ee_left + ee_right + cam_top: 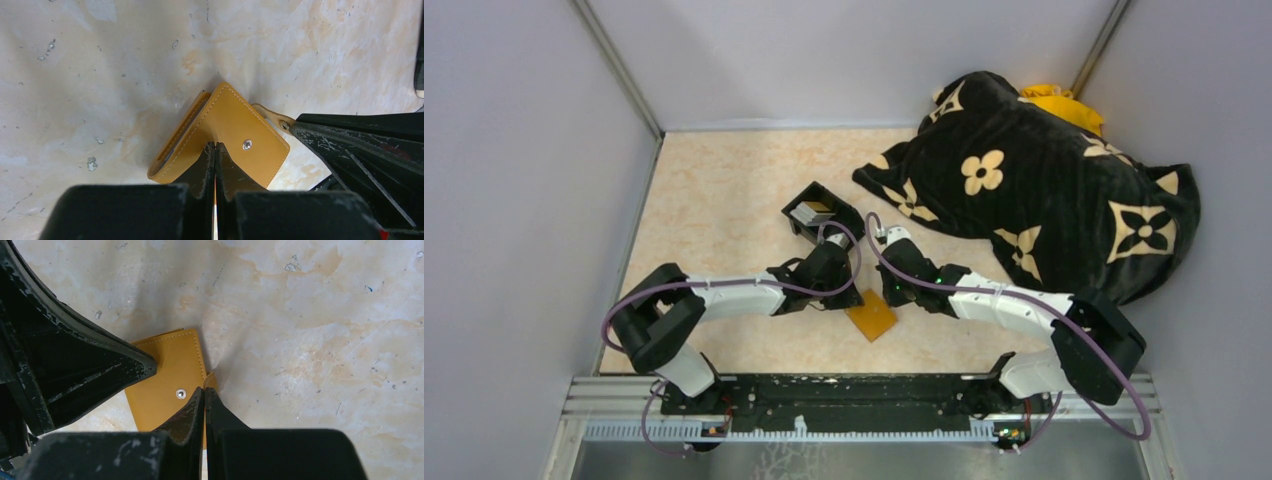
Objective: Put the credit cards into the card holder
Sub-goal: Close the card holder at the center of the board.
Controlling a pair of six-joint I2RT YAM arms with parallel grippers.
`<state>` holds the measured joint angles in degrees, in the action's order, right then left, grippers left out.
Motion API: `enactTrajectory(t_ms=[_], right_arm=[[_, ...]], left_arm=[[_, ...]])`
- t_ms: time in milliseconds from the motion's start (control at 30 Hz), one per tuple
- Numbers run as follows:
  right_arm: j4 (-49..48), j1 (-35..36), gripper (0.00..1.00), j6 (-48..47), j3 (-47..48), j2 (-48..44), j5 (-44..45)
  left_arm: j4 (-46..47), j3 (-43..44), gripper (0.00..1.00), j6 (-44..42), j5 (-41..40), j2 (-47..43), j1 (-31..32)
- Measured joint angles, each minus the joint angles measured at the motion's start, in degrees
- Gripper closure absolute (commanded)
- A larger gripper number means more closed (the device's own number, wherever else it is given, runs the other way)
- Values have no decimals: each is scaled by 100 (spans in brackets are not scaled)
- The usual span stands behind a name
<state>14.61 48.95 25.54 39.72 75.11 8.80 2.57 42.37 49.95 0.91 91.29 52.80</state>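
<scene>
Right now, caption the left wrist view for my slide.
Left claw presses on the holder's top face; right claw nips the tab, marbled table below.

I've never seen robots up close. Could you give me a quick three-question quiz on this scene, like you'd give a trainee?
1. True or false: the left gripper hangs open above the holder.
2. Fill in: the cards sit in a black ____.
3. What does the right gripper pinch? A: a card. B: the holder's tab. C: nothing.
Key: 1 false, it is shut on the holder. 2 box. 3 B.
</scene>
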Motion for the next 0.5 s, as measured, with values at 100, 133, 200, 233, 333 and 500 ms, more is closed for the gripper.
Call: enactTrajectory(t_ms=[100, 133, 200, 233, 333, 500], right_arm=[[-26, 0, 100, -2, -7, 2, -76], [-55, 0, 100, -2, -24, 2, -103], [-90, 0, 100, -2, -72, 7, -151], [-85, 0, 100, -2, -76, 13, -168], [-144, 9, 100, -2, -76, 68, -249], [-181, 129, 100, 2, -76, 195, -271]], left_arm=[[2, 15, 100, 17, 0, 20, 9], [4, 17, 100, 22, 0, 22, 15], [4, 20, 100, 35, 0, 22, 22], [4, 22, 100, 37, 0, 26, 22], [2, 52, 100, 39, 0, 57, 22], [2, 116, 100, 42, 15, 125, 26]])
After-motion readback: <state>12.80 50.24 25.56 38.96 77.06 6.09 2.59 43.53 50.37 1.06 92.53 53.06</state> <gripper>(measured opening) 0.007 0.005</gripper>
